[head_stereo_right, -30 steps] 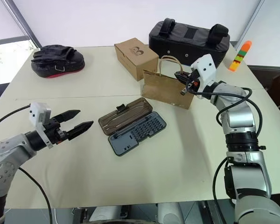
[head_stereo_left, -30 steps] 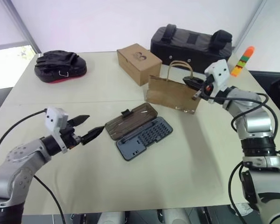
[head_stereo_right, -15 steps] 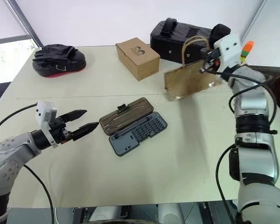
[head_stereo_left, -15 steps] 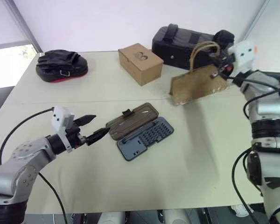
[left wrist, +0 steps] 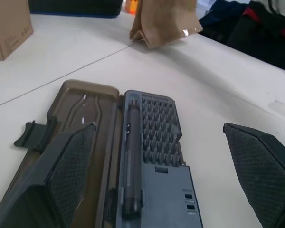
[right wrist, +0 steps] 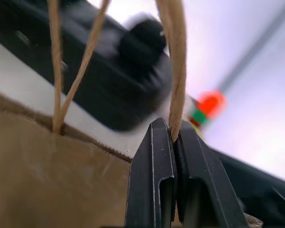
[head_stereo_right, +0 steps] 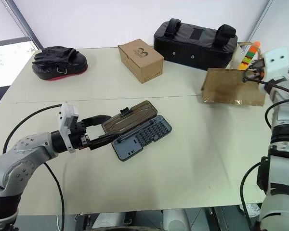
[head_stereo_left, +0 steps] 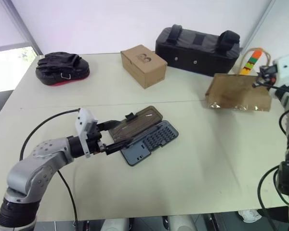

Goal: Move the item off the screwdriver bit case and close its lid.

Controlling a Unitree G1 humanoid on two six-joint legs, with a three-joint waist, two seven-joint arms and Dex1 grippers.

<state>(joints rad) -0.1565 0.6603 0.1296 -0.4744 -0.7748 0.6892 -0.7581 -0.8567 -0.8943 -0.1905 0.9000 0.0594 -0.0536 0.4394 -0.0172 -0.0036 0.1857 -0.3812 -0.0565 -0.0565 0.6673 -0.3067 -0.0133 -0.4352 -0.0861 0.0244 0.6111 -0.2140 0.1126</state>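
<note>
The screwdriver bit case lies open in the middle of the table, its rows of bits showing. Its smoky lid is folded flat on the far-left side. My left gripper is open and level, with its fingertips straddling the near-left end of the lid and case; the left wrist view shows the lid and case between the fingers. The item, a brown paper bag, hangs tilted at the far right, clear of the case. My right gripper is shut on one loop handle.
A large black fabric bag lies along the far edge, with a cardboard box to its left. A black padded mitt sits at the far left. A striped coloured toy stands behind the paper bag, near the table's right edge.
The right gripper has carried the paper bag well to the right, away from the case. The left gripper has moved right, up to the lid's end.
</note>
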